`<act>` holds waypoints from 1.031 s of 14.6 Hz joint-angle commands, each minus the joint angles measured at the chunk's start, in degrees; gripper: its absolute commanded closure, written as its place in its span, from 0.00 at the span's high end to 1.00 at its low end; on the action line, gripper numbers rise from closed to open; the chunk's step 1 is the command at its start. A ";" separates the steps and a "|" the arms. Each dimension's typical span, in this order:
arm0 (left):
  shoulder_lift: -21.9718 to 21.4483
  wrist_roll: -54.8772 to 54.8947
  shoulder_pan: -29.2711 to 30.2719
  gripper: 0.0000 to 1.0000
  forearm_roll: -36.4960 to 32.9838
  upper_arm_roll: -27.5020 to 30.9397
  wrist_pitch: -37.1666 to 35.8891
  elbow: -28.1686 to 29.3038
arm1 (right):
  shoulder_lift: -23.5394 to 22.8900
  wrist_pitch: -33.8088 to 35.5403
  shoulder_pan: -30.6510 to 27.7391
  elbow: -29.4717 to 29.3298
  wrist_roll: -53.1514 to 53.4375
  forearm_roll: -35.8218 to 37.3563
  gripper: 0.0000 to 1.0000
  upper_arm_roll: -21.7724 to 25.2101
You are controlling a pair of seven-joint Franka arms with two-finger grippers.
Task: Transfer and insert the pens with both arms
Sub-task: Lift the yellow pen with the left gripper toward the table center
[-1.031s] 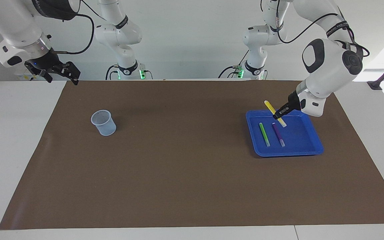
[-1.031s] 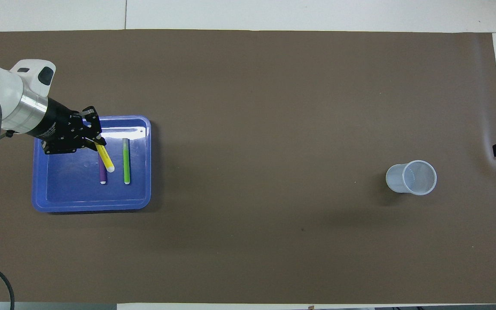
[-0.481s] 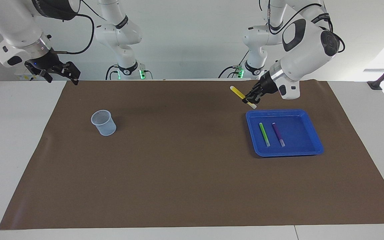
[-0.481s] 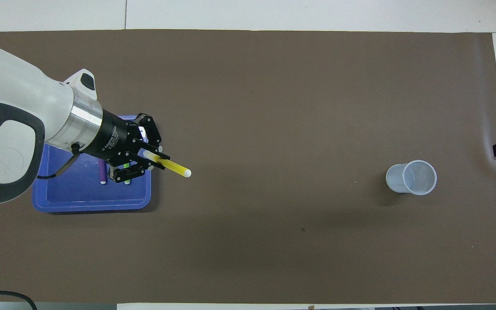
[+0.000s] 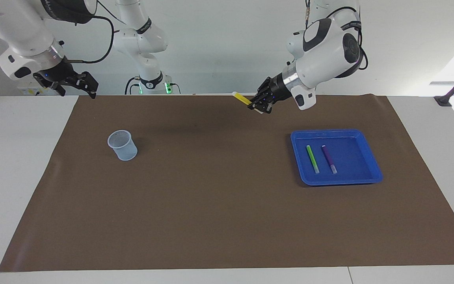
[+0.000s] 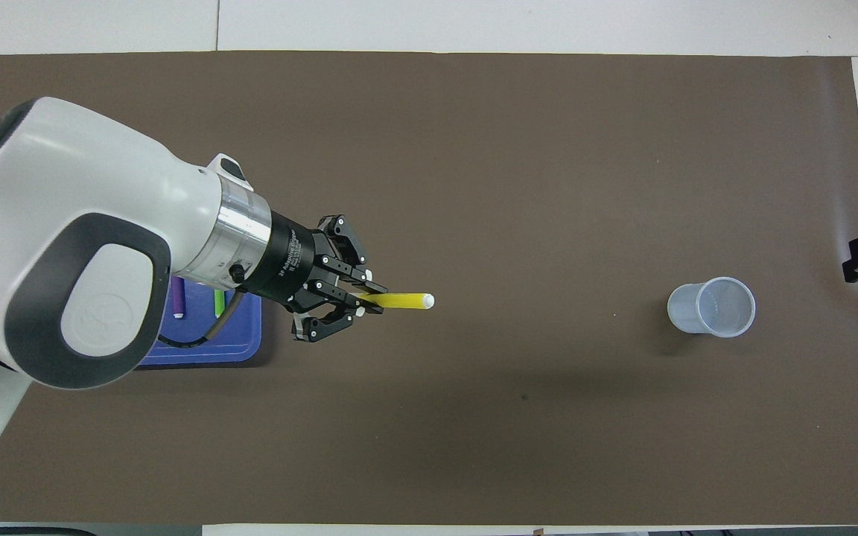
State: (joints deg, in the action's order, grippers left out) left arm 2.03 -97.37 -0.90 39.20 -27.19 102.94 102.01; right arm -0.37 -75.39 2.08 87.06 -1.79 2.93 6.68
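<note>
My left gripper (image 5: 259,104) is shut on the yellow pen (image 5: 241,98) and holds it high over the brown mat (image 5: 211,205), between the blue tray (image 5: 337,182) and the cup. The pen's free end points toward the cup. In the overhead view the left gripper (image 6: 366,301) holds the yellow pen (image 6: 399,301) straight across the picture. The green pen (image 5: 312,158) and the purple pen (image 5: 328,158) lie side by side in the tray. My right gripper (image 5: 76,91) is open and empty, and waits in the air by the middle of the mat's edge at the right arm's end.
A clear plastic cup (image 5: 122,145) stands upright on the mat toward the right arm's end, also seen from overhead (image 6: 712,307). In the overhead view my left arm hides most of the blue tray (image 6: 243,350). One small white arm base with green lights stands along the table's robot edge.
My left gripper has lifted the yellow pen out of the tray and carried it up and toward the cup's end. The right gripper has barely moved.
</note>
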 commanded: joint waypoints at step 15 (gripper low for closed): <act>-5.28 -7.84 -7.97 0.00 15.82 -1.38 20.10 10.13 | 11.18 -24.25 12.49 23.59 18.63 -41.43 1.00 -4.04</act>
State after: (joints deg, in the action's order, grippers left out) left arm -0.93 -104.69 -8.07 53.36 -29.06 121.04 109.90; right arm 8.05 -95.83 12.87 107.30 12.53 -37.10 2.73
